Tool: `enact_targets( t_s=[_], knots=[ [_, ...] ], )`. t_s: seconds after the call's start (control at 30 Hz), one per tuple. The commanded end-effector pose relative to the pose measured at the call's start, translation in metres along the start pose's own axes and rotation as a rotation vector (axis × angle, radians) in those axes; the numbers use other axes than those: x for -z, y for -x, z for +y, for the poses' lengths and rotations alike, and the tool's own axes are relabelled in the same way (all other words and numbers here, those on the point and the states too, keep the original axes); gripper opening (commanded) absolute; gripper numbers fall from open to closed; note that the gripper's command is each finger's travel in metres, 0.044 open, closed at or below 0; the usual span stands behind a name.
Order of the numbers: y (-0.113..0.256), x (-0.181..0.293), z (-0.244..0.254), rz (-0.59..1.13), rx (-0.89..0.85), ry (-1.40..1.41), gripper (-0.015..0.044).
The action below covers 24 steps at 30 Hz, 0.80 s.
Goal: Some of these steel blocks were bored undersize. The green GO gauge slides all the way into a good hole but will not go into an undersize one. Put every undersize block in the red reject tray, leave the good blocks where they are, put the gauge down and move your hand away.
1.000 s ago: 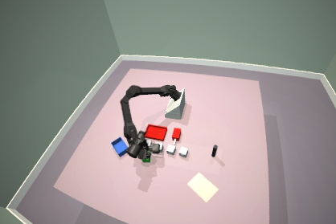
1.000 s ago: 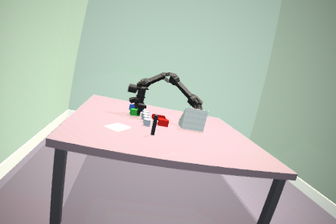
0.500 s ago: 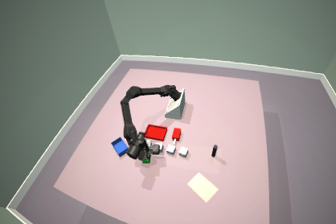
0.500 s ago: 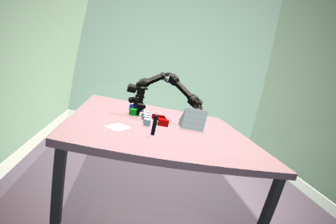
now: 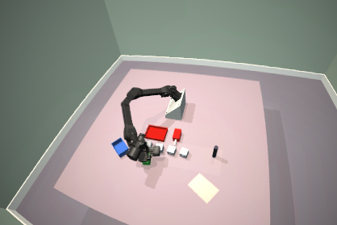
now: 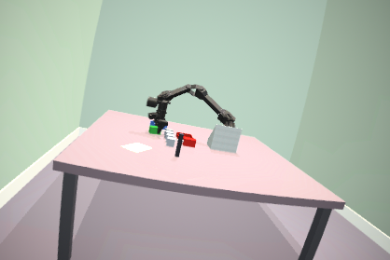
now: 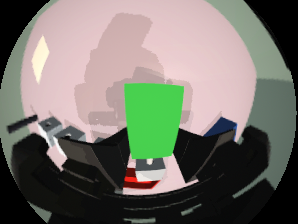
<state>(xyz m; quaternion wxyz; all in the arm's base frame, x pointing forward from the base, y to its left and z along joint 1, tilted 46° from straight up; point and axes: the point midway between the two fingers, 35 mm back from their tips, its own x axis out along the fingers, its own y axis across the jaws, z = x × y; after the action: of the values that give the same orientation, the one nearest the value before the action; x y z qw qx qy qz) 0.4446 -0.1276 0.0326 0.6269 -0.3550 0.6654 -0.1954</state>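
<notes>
Your claw (image 5: 145, 158) (image 6: 159, 128) (image 7: 149, 125) is clamped on the green block-shaped handle of the GO gauge (image 5: 147, 162) (image 6: 154, 130) (image 7: 154, 120), beside the row of pale grey steel blocks (image 5: 172, 150) (image 6: 171, 142) (image 7: 71, 136) on the pink table (image 5: 226, 113) (image 6: 187, 168) (image 7: 200, 45). You have the shallow red rectangular tray (image 5: 156, 133) (image 7: 142, 185) behind that row, near the red block with a pale pin (image 5: 176, 135) (image 6: 189, 143). You can't tell whether the gauge touches a block.
</notes>
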Motion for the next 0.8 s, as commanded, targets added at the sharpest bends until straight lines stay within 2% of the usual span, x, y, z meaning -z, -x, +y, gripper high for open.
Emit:
enact_targets(
  t_s=[0.0, 0.77],
  knots=[
    [0.003, -0.003, 0.000, -0.009, -0.001, -0.005, 0.0000],
    [0.003, -0.014, -0.001, -0.010, -0.001, -0.006, 0.0000]
  ],
)
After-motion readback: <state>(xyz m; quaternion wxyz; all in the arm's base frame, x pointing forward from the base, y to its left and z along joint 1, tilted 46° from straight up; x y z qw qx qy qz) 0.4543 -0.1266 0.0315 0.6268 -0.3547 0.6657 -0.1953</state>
